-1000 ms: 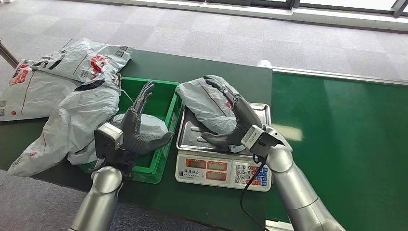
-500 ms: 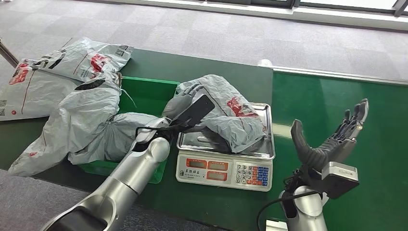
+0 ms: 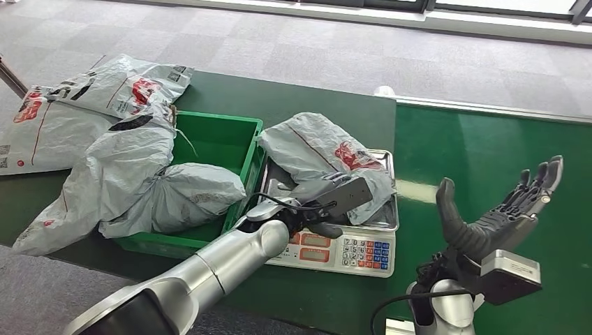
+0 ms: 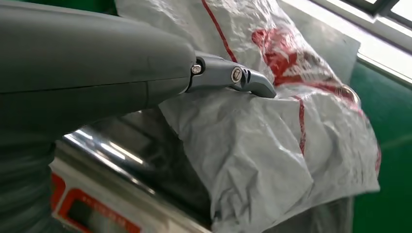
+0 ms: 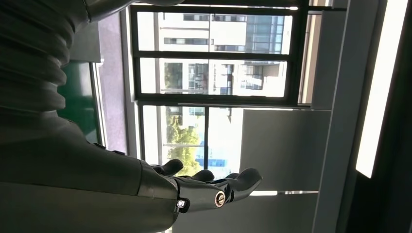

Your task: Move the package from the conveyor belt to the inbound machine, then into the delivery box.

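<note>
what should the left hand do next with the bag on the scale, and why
Probably close on the package and lift it toward the green bin. The left hand already rests against the package, which lies on the scale tray, so weighing looks done. The right hand is raised, holding nothing, over the belt.

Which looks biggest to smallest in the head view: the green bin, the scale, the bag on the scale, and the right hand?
1. Green bin, though bags cover part of it.
2. Scale and the bag on the scale look alike; unsure.
3. Right hand, even though it is nearer the camera.
</note>
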Tool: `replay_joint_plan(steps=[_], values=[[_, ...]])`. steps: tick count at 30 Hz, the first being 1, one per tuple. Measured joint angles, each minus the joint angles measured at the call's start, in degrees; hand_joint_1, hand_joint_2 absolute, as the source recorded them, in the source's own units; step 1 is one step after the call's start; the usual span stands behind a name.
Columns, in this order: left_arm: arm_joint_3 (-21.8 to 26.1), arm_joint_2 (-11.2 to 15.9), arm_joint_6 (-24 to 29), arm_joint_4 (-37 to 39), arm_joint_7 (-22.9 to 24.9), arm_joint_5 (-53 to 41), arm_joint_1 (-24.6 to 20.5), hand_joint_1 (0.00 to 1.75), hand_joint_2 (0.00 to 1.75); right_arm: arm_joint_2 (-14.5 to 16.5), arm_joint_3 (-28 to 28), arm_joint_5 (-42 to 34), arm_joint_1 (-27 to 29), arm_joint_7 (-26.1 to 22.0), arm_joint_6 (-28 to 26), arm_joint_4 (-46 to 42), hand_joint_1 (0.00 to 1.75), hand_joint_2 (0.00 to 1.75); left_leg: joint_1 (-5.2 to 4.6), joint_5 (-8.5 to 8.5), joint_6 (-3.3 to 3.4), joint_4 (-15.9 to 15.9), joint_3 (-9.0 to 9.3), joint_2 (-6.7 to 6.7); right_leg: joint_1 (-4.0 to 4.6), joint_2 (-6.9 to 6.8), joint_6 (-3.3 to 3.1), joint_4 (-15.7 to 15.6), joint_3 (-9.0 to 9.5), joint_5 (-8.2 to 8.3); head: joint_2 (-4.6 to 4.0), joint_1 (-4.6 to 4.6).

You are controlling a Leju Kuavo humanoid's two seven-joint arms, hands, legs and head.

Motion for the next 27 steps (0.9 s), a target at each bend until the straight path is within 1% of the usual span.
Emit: replay_joint_plan(steps=[2, 5, 9, 10, 13, 14, 21, 27], values=[[-3.28, -0.09, 0.81, -0.08, -0.97, 4.16, -0.05, 0.0, 1.75, 0.14, -0.21, 0.0, 0.18, 0.17, 0.0, 0.0, 0.0, 1.75, 0.0, 0.0, 0.0, 0.0, 0.0, 0.0, -0.01, 0.0, 0.0, 0.0, 0.0, 0.0, 0.0, 0.0], [-7.15, -0.17, 2.2, -0.29, -1.2, 6.51, -0.26, 0.0, 1.75, 0.31, -0.45, 0.0, 0.41, 0.3, -0.01, -0.01, 0.0, 1.75, -0.01, 0.0, 0.0, 0.0, -0.01, 0.0, -0.01, 0.0, 0.0, 0.0, 0.0, 0.0, 0.0, 0.0], [-9.81, -0.19, 2.61, -0.38, -1.18, 7.07, -0.53, 0.01, 1.75, 0.4, -0.52, -0.01, 0.69, 0.3, -0.01, -0.06, 0.0, 1.75, 0.0, 0.0, 0.0, 0.0, 0.0, 0.0, 0.0, 0.0, 0.0, 0.0, 0.0, 0.0, 0.0, 0.0], [-10.22, -0.19, 2.63, -0.38, -1.18, 7.15, -0.6, 0.24, 1.75, 0.4, -0.55, -0.01, 0.75, 0.3, -0.01, -0.09, 0.0, 1.75, 0.0, 0.0, 0.0, 0.0, 0.0, 0.0, 0.0, 0.0, 0.0, 0.0, 0.0, 0.0, 0.0, 0.0], [-11.26, -0.19, 3.14, -0.37, -1.29, 8.22, -0.78, 1.53, 1.75, 0.4, -0.58, 0.02, 0.9, 0.4, 0.02, -0.13, 0.0, 1.75, 0.0, 0.0, 0.0, 0.0, 0.0, 0.0, 0.0, 0.0, 0.0, 0.0, 0.0, 0.0, 0.0, 0.0], [-11.6, -0.19, 3.6, -0.36, -1.41, 8.9, -0.81, 1.73, 1.75, 0.4, -0.58, 0.03, 0.95, 0.52, 0.06, -0.13, 0.0, 1.75, 0.0, 0.0, 0.0, 0.0, 0.0, 0.0, 0.0, 0.0, 0.0, 0.0, 0.0, 0.0, 0.0, 0.0], [-13.47, -0.18, 8.47, 0.01, -3.02, 13.16, -1.03, 1.75, 1.75, 0.4, -0.58, 0.57, 1.29, 1.69, 1.19, -0.13, 0.0, 1.75, 0.0, 0.0, 0.0, 0.0, -0.01, 0.0, 0.0, 0.0, 0.0, 0.0, 0.01, 0.0, 0.0, 0.0], [-13.63, -0.16, 10.3, 0.82, -3.43, 13.8, -1.6, 1.75, 1.75, 0.4, -0.58, 1.19, 1.33, 2.45, 2.42, -0.13, 0.0, 1.75, 0.0, 0.0, 0.0, 0.0, -0.01, 0.0, 0.0, 0.0, 0.0, 0.0, 0.01, 0.0, 0.0, 0.0]])
